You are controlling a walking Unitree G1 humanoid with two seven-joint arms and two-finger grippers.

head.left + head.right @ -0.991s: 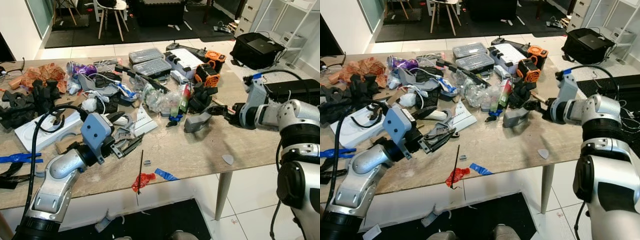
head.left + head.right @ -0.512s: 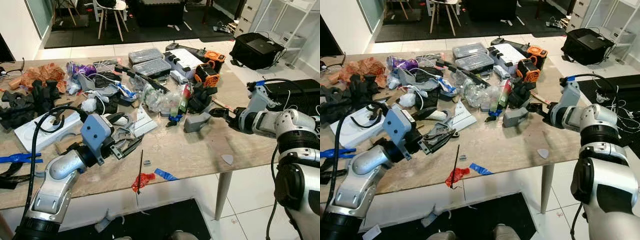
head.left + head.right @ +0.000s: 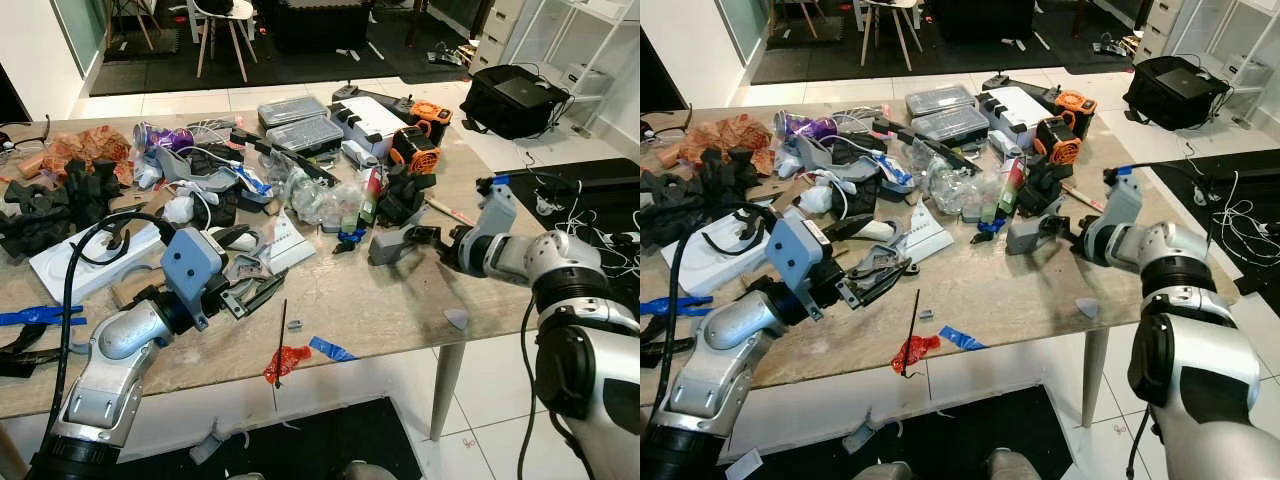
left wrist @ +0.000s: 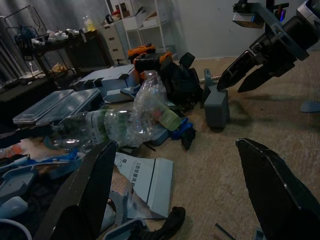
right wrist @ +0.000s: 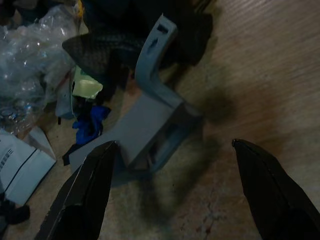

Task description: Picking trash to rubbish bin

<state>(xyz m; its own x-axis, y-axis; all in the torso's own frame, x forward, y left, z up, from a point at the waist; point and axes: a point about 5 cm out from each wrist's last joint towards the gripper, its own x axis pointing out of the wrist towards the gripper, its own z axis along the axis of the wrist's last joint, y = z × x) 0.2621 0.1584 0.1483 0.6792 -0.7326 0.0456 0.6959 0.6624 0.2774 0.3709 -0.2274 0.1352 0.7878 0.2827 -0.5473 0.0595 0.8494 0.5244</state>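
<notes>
- A cluttered wooden table (image 3: 400, 300) stands on white tile (image 3: 490, 380) beside black mats.
- The right gripper (image 5: 172, 195), fingers spread, hovers just beside a grey plastic piece (image 3: 392, 243).
- The left gripper (image 3: 262, 290) is released above the table, beside grey plastic pieces and a white card.

A workroom set inside a home. A wood-topped table (image 3: 400, 290) carries a litter of parts: clear compartment boxes (image 3: 300, 122), an orange and black battery pack (image 3: 415, 150), a white cabinet-like device (image 3: 372, 118), cables and crushed plastic bottles (image 3: 320, 198). The floor (image 3: 500, 370) is pale tile with black mats; a chair (image 3: 225, 25) and white shelving (image 3: 590, 40), possibly holding storage, stand at the back.
</notes>
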